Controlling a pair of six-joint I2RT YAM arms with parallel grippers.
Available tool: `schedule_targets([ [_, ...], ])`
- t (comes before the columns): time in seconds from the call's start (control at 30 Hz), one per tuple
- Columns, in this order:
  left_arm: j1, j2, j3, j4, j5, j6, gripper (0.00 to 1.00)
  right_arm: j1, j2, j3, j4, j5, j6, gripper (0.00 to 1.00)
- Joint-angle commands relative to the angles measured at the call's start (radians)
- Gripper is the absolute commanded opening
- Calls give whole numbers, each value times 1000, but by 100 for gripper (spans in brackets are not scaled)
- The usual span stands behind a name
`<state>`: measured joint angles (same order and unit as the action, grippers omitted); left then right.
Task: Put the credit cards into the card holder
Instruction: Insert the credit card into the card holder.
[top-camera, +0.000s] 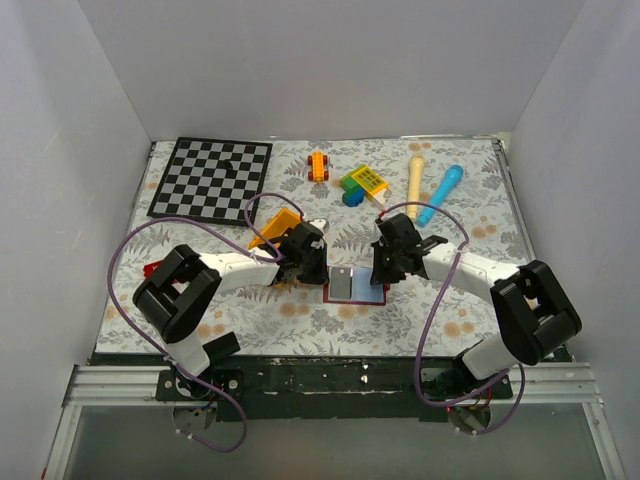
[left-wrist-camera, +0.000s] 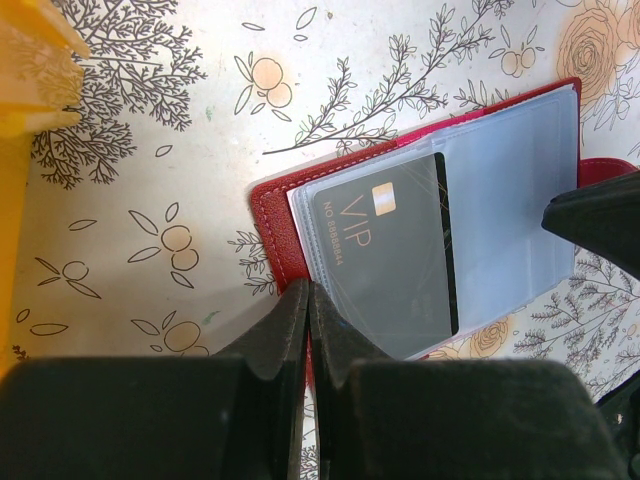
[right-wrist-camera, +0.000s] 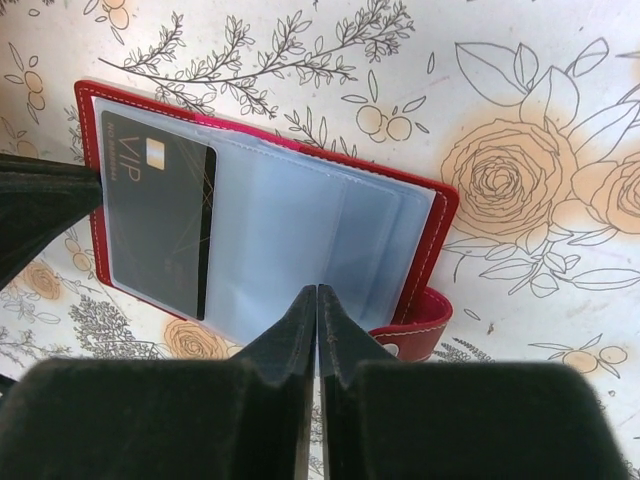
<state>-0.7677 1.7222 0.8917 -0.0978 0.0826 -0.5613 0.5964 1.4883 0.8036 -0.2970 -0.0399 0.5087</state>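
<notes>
The maroon card holder (top-camera: 372, 294) lies open on the floral cloth between my two grippers, pale blue pockets up. One black card marked VIP (left-wrist-camera: 385, 260) sits inside a left pocket, also seen in the right wrist view (right-wrist-camera: 155, 220). My left gripper (left-wrist-camera: 308, 290) is shut on the holder's red cover edge (left-wrist-camera: 275, 215). My right gripper (right-wrist-camera: 317, 290) is shut on the lower edge of the pale blue pocket sheet (right-wrist-camera: 300, 230), beside the snap tab (right-wrist-camera: 415, 335). No other card shows.
A yellow bin (top-camera: 275, 228) stands just behind my left gripper (top-camera: 315, 265). A chessboard (top-camera: 212, 177) lies at the back left. An orange toy car (top-camera: 318, 165), coloured blocks (top-camera: 362, 183), a wooden peg (top-camera: 415, 175) and a blue marker (top-camera: 440, 195) lie at the back.
</notes>
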Motion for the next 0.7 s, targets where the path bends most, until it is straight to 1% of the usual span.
schedule_targets([
  [0.0,-5,4,-17,-71,3,8,0,-12,9,-18,33,-23,20,16],
  [0.1,-5,7,-17,-72,3,9,0,-17,12,-30,51,-38,31,30],
  [0.23,-5,7,-19,-71,5,9,0,-26,16,-47,79,-61,43,38],
  [0.37,-5,5,-23,-69,5,11,0,-35,24,-61,110,-92,59,40],
  [0.67,-5,4,-27,-69,2,11,0,-38,50,-58,139,-141,71,40],
])
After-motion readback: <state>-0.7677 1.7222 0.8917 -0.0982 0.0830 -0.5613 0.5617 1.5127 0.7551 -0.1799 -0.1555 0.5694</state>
